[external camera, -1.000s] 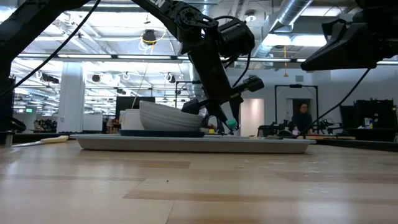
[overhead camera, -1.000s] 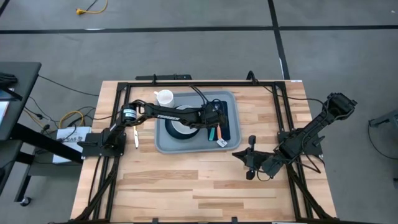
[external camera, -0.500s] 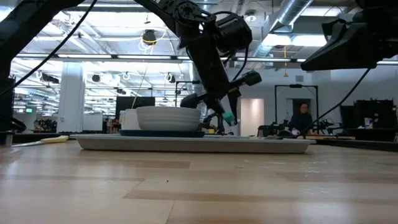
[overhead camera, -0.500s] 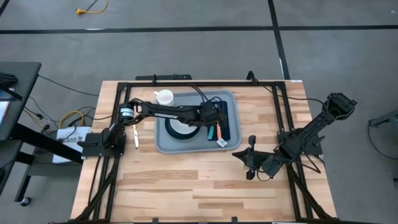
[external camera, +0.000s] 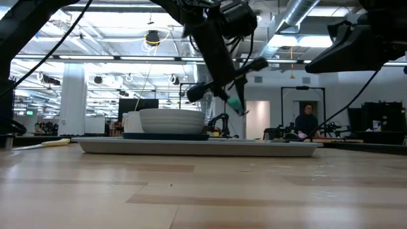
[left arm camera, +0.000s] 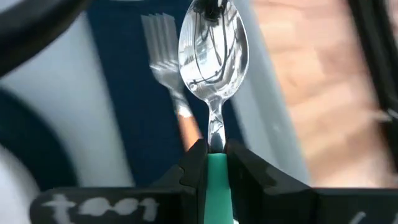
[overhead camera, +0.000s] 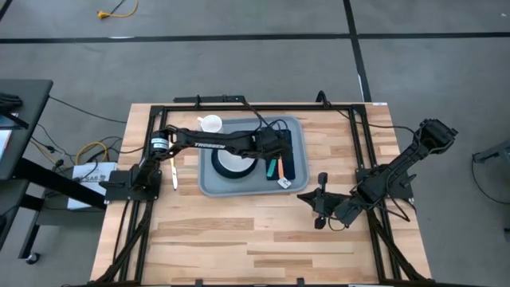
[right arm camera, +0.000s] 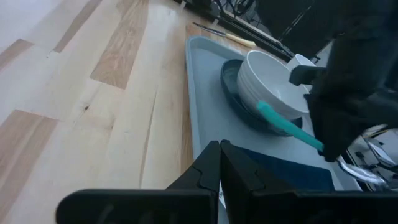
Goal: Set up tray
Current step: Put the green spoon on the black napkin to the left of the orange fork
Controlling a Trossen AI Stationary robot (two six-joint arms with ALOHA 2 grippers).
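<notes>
The grey-blue tray (overhead camera: 209,185) lies on the table and holds a dark teal plate (overhead camera: 219,165) with a white bowl (overhead camera: 237,164) on it. Beside them a navy napkin (overhead camera: 292,162) carries a fork (left arm camera: 164,48) with an orange handle. My left gripper (left arm camera: 214,148) is over the tray between bowl and napkin, shut on a spoon (left arm camera: 213,45) with a teal handle. My right gripper (right arm camera: 219,150) is shut and low over the table near the tray's right near corner (overhead camera: 320,193). My left gripper pinches the spoon's teal handle (left arm camera: 216,167) between its two fingers, close to where it meets the metal neck. The spoon runs across the fingers, its bowl out to one side of them. The fingers slant down from above. The spoon is lifted clear over the napkin (left arm camera: 134,118).
A white cup (overhead camera: 211,123) stands at the tray's far left corner. A knife (overhead camera: 174,174) lies on the wood left of the tray. Black frame rails (overhead camera: 239,101) border the table's far edge and sides. Bare wood (overhead camera: 239,239) spreads across the near half.
My left gripper has risen and drawn a little toward the far edge, carrying the spoon up from just above the tray. The bowl, tilted a second ago, now sits level on the plate. My right arm has kept still.
</notes>
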